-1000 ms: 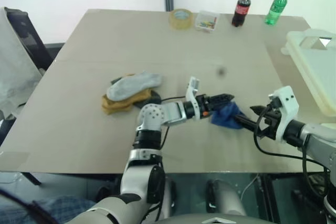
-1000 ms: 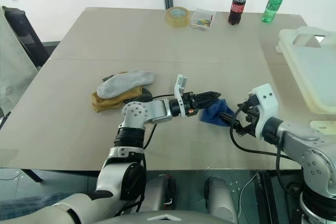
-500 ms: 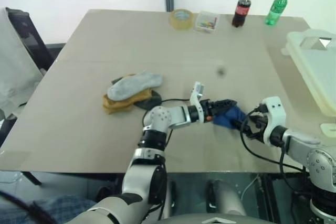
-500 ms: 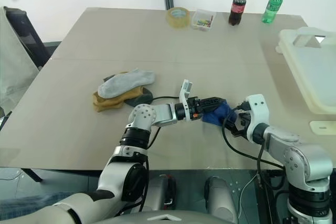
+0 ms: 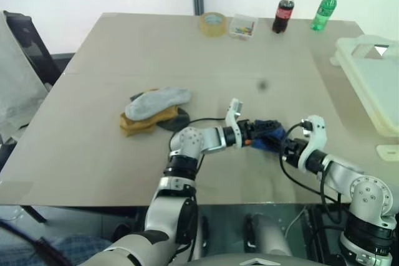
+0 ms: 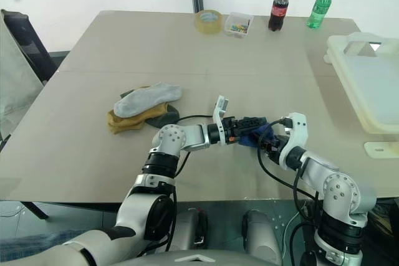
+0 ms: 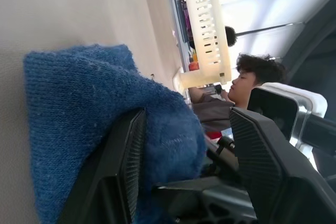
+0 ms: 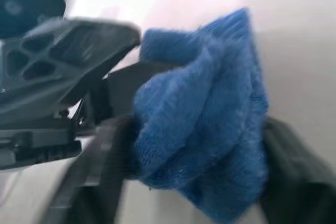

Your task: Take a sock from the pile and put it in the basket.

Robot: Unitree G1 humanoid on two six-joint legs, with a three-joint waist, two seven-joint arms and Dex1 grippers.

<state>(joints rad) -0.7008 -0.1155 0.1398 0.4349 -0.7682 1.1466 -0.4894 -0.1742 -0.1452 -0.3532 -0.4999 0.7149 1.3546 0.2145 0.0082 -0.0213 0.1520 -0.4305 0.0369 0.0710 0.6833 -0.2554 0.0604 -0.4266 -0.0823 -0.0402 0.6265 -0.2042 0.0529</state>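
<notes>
Blue sock is lying bunched on the table, lower centre-right of frame, well apart from the pile and the basket at right edge. Right gripper is now dropping in against it and narrowing: a pick-up is starting. Left gripper is part open at the sock; right jaws are straddling it, grip not confirmed.

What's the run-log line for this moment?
stage: pick-up | item: royal blue knitted sock | left end effector: part open at sock | right end effector: around sock | pale cream plastic basket: no sock visible inside
</notes>
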